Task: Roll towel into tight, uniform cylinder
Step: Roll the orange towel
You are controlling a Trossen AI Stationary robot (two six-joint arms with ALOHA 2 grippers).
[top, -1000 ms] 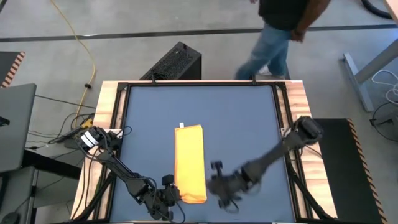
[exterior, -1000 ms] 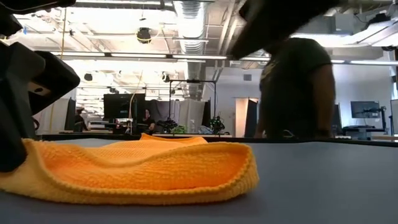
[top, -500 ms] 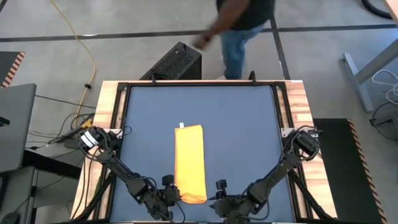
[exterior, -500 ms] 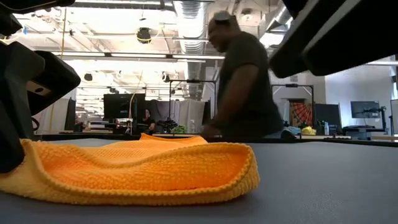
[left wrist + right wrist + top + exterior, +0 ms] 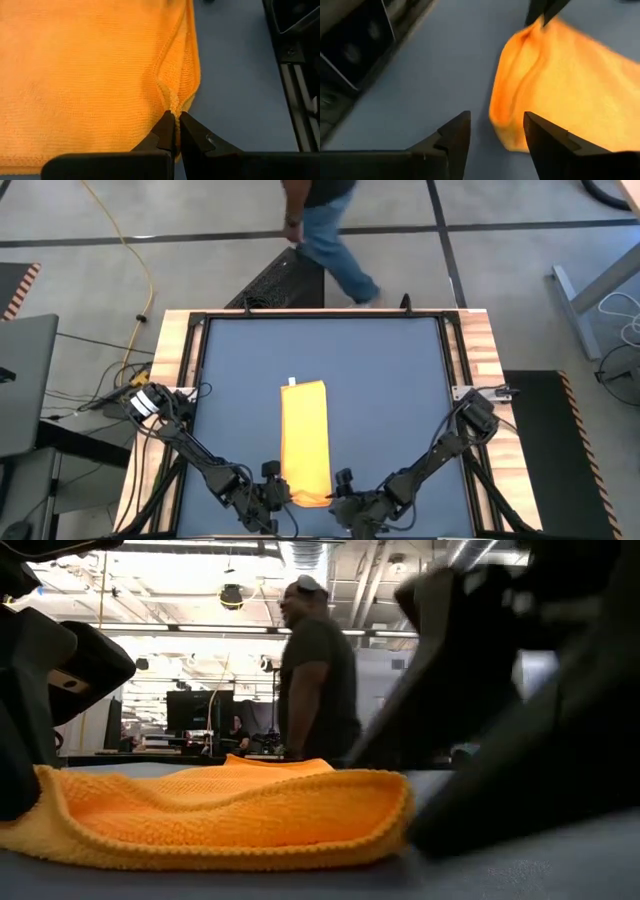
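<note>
The bright yellow soft cloth towel (image 5: 306,442), folded into a long narrow strip with a small white tag (image 5: 292,381) at its far end, lies on the dark blue mat (image 5: 390,380) covering the table. The left gripper (image 5: 174,126) has its jaws pressed together on a bunched ridge of fabric at the towel's near corner. The right gripper (image 5: 494,131) sits low at the opposite near corner, jaws spread, the towel's rounded edge just ahead of the gap between them. A person (image 5: 318,675) walks beyond the table.
</note>
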